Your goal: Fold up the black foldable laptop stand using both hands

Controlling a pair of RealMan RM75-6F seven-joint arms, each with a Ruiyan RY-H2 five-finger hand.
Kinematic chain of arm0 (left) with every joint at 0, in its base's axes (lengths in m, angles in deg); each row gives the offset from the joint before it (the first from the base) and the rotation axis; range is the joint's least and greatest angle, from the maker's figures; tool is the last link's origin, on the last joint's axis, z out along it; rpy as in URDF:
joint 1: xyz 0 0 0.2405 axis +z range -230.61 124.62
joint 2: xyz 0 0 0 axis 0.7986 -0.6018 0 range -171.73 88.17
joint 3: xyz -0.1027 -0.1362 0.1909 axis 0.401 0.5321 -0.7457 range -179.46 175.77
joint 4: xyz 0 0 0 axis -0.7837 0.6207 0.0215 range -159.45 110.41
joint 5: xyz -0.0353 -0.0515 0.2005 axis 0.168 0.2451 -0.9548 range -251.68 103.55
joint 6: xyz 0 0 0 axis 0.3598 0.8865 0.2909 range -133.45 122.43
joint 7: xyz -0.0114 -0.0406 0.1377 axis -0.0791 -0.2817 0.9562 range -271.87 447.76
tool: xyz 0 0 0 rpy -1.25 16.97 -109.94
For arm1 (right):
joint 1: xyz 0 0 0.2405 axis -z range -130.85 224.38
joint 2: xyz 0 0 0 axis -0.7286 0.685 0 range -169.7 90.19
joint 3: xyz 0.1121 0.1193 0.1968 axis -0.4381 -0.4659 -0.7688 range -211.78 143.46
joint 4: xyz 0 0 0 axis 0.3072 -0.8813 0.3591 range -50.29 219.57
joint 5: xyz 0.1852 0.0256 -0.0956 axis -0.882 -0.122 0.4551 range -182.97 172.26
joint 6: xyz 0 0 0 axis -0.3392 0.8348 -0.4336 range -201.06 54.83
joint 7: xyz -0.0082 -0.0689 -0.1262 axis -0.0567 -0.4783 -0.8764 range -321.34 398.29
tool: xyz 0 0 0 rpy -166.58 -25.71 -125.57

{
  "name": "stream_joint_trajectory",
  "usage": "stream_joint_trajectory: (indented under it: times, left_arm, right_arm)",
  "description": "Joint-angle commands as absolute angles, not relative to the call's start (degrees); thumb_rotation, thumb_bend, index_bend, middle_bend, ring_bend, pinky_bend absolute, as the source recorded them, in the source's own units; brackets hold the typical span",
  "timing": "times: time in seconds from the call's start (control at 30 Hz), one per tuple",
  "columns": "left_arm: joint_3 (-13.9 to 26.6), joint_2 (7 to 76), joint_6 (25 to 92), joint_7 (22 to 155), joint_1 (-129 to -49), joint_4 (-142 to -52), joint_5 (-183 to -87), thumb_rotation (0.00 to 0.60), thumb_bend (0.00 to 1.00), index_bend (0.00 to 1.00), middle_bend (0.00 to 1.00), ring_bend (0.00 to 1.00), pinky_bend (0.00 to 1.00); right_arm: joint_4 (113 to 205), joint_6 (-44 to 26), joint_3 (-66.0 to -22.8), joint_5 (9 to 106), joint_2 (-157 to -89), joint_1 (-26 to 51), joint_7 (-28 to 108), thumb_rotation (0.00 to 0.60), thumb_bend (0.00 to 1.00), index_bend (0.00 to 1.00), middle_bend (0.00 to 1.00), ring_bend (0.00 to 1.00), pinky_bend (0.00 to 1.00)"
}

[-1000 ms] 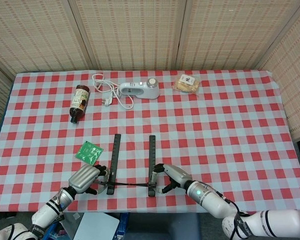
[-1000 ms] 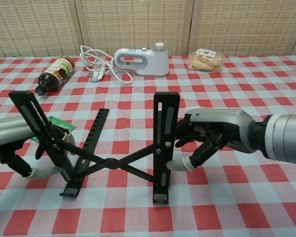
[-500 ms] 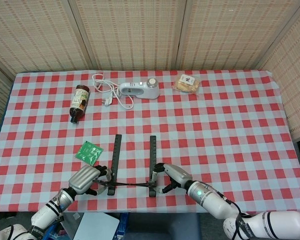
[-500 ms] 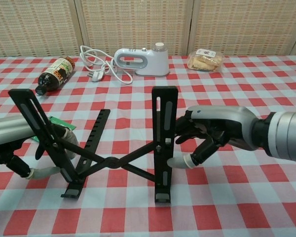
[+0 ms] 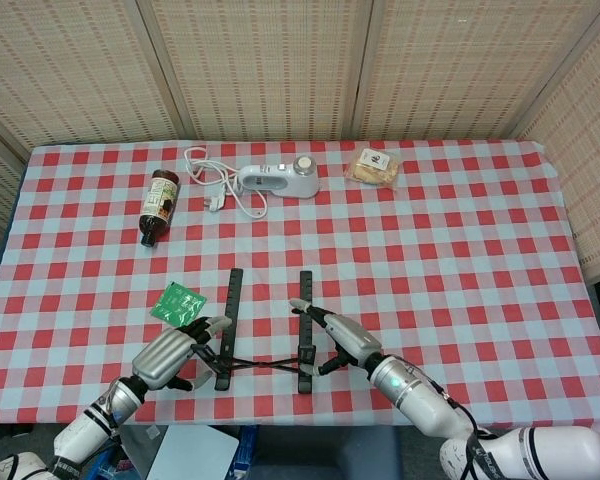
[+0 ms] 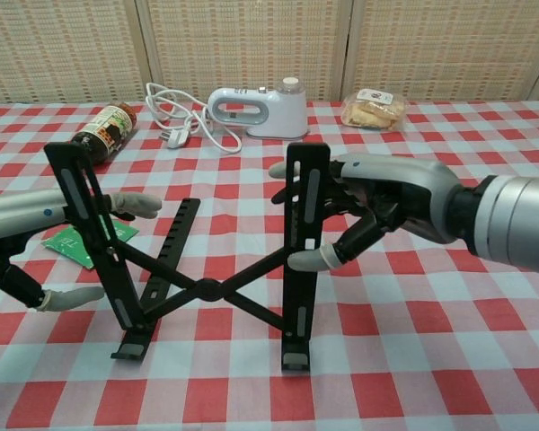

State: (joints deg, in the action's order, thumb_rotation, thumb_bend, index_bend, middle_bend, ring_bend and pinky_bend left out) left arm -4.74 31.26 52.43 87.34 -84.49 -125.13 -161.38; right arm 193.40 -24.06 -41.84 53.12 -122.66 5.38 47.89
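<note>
- Stand (image 6: 207, 260) update: both side rails stand steeper than a second ago and the cross-links have scissored up, but your hands are opening, not folding it. It sits near the front edge of the bench (image 5: 460, 260), a bit left of centre.
- Your left robot hand (image 6: 36, 238) has its fingers spread around the left rail; the right robot hand (image 6: 377, 211) has the right rail loosely between thumb and fingers.
- Room: not much bench between the stand and that front edge, so I'd push the rails toward each other, not toward you.
- The green packet (image 5: 178, 303) sits just left of the stand; the bottle (image 5: 160, 206) and the mixer (image 5: 280, 180) are well apart, toward the back.
</note>
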Motion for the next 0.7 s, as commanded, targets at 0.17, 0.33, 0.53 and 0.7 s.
stream_joint_trajectory:
  times: [0.17,0.33,0.53,0.7]
  left_arm:
    - [-3.95,29.28,53.55,87.35,-84.44,-126.38,-161.81,0.592,0.36,0.00,0.06,0.09,0.31]
    - [-2.65,27.66,54.52,87.50,-84.81,-126.87,-162.06,0.595,0.36,0.00,0.06,0.09,0.31]
    - [-0.85,26.29,55.09,88.84,-85.62,-125.60,-161.87,0.598,0.36,0.00,0.06,0.09,0.30]
    - [0.66,25.63,54.02,89.81,-86.90,-124.03,-160.72,0.600,0.36,0.00,0.06,0.09,0.30]
  right_arm:
    - [190.77,-20.37,-45.55,49.64,-125.49,5.33,45.68,0.600,0.20,0.00,0.06,0.03,0.09]
    - [188.56,-15.80,-48.36,47.23,-127.21,5.46,43.27,0.600,0.20,0.00,0.00,0.00,0.00]
    - [184.63,-9.51,-51.95,46.51,-129.07,6.43,41.63,0.600,0.20,0.00,0.00,0.00,0.00]
    - [183.62,-9.73,-54.05,46.64,-127.69,6.79,42.42,0.600,0.20,0.00,0.00,0.00,0.00]
